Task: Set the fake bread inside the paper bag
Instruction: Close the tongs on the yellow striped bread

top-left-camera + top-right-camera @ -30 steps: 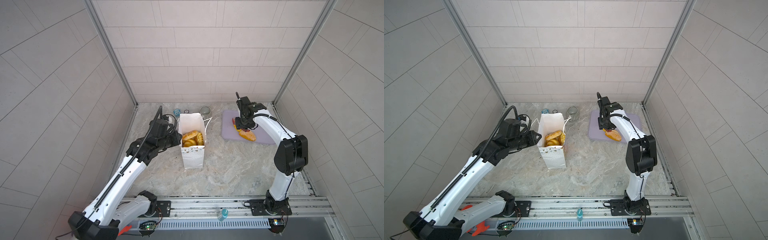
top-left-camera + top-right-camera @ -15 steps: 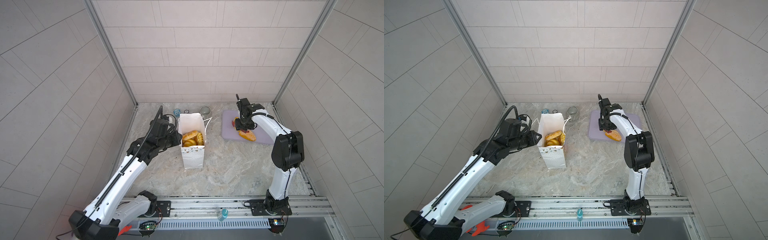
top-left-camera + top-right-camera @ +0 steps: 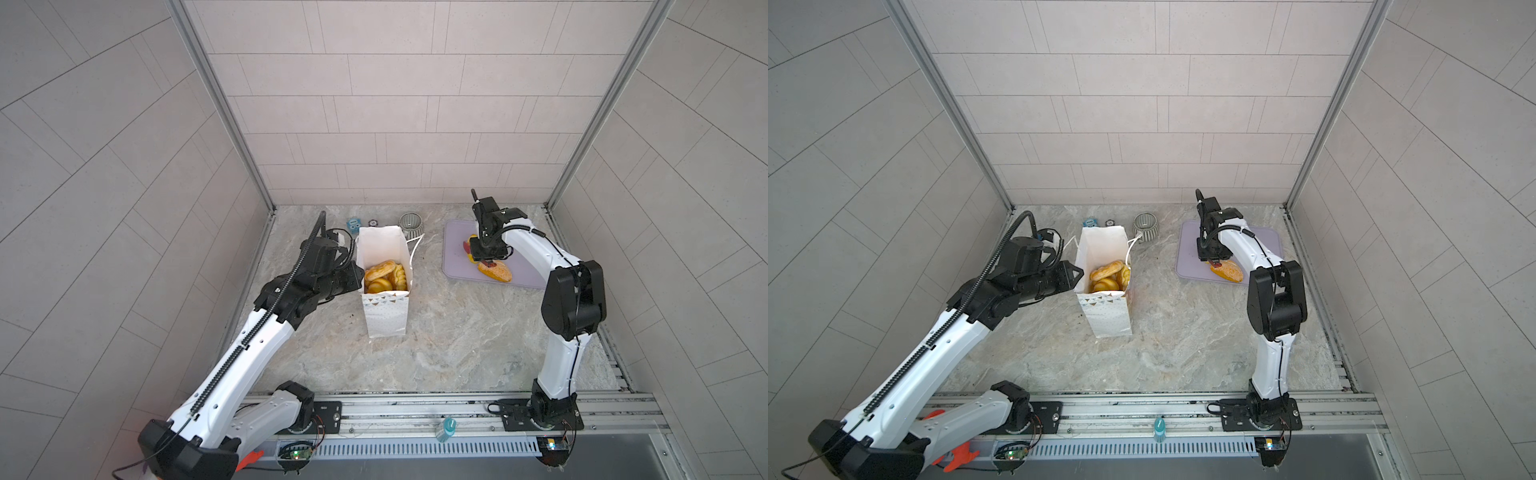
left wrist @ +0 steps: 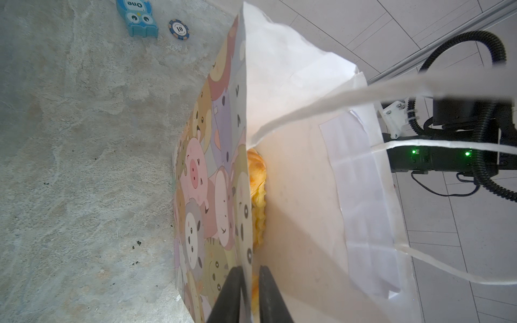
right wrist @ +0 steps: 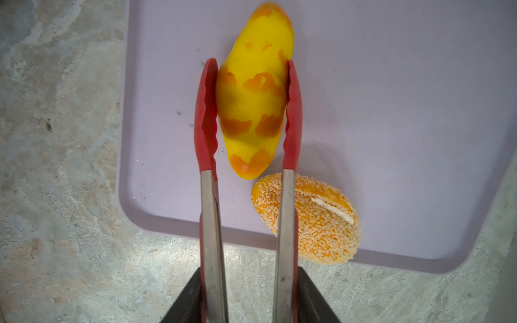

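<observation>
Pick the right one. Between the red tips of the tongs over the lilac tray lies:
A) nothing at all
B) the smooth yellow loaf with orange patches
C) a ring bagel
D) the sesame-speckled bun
B: in the right wrist view the red tips of the tongs flank the smooth yellow loaf, while the sesame bun lies beside it on the lilac tray.

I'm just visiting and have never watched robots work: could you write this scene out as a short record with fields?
Job: toy bread goes into the paper bag
Left end effector: shut, pinching the paper bag's wall
Right end effector: shut on metal tongs
Tongs' red tips: one on each side of a long yellow bread on the lilac tray
Also on tray: sesame bun, near the rim
In bag: several golden breads
</observation>
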